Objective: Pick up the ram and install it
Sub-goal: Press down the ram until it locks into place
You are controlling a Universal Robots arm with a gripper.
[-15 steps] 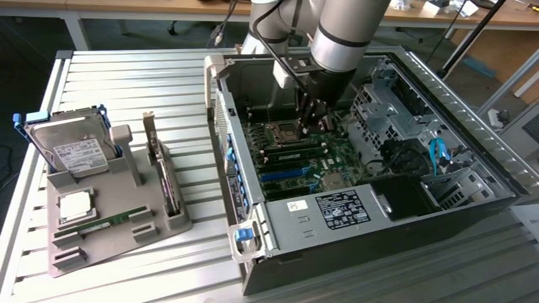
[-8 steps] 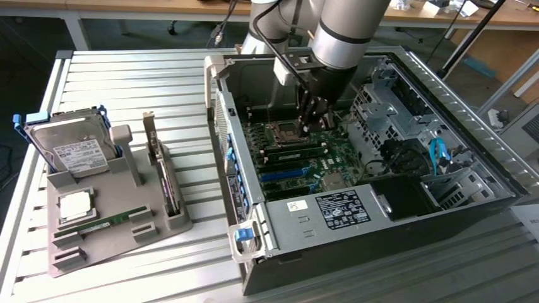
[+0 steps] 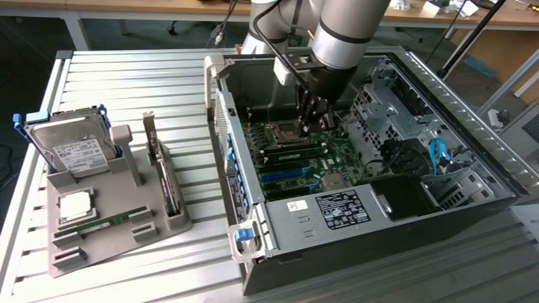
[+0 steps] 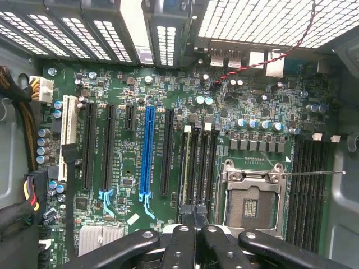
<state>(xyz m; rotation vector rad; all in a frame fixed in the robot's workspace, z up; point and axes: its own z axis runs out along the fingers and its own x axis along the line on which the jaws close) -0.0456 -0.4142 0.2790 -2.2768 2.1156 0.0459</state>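
A ram stick, thin and green, lies in a slot of the grey holder at the exterior view's left. My gripper reaches down into the open computer case, just above the motherboard beside the CPU socket. In the wrist view the fingertips are pressed together over the black memory slots next to that socket. No stick sits between them.
The holder also carries a silver hard drive, a dark expansion card standing on edge and a small square chip. Drive cages and case walls close in around the arm. A blue card slot runs across the board.
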